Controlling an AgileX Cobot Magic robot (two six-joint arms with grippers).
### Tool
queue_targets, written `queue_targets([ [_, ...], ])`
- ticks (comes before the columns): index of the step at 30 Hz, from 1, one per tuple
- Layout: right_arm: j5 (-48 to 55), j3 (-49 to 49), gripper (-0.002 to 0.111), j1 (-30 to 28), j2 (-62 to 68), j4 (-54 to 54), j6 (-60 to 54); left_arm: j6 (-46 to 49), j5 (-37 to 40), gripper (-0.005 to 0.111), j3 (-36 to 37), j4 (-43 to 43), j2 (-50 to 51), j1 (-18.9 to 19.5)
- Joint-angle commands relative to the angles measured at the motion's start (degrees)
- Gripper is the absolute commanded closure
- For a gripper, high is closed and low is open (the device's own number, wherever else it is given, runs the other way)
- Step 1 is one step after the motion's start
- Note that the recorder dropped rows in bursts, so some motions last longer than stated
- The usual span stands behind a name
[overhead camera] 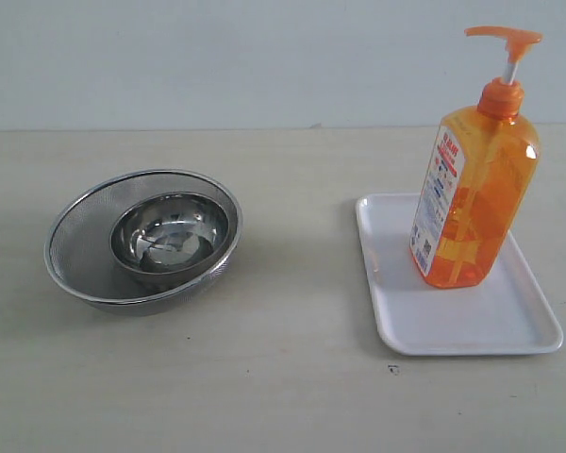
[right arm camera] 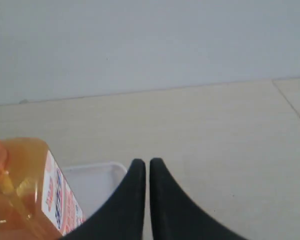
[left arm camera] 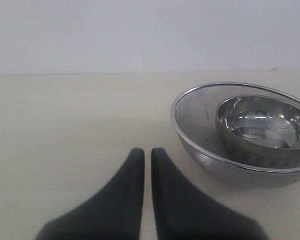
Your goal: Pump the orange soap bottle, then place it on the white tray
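The orange soap bottle [overhead camera: 472, 193] stands upright on the white tray [overhead camera: 453, 316] at the right of the exterior view, pump head raised, its label toward the left. Neither gripper shows in that view. In the right wrist view my right gripper [right arm camera: 147, 164] is shut with nothing between its fingers; the bottle [right arm camera: 25, 195] and a corner of the tray [right arm camera: 97, 182] lie beside it, apart from it. In the left wrist view my left gripper [left arm camera: 147, 152] is shut and empty above bare table.
A round steel bowl [overhead camera: 170, 231] sits inside a mesh strainer [overhead camera: 85, 250] at the left of the table, also seen as the strainer [left arm camera: 200, 135] near my left gripper. A pale wall rises behind the table.
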Motion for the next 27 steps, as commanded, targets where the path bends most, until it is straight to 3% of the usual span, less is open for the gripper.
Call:
queue_targets([
  [1,3.6,-0.5,0.108,-2.8,2.9,-0.3,0.5,0.2,-0.2,0.102,0.2,-0.5,-0.2,0.2],
  [14,7.3,-0.6,0.108,-2.8,18.9,-2.4,-1.4,0.2,-0.2,0.102,0.2,-0.5,-0.2,0.2],
  [27,7.8,-3.1,0.108,-2.8,28.4,-4.2,-14.0,0.2,-0.2,0.102,0.2,-0.5,-0.2,0.2],
])
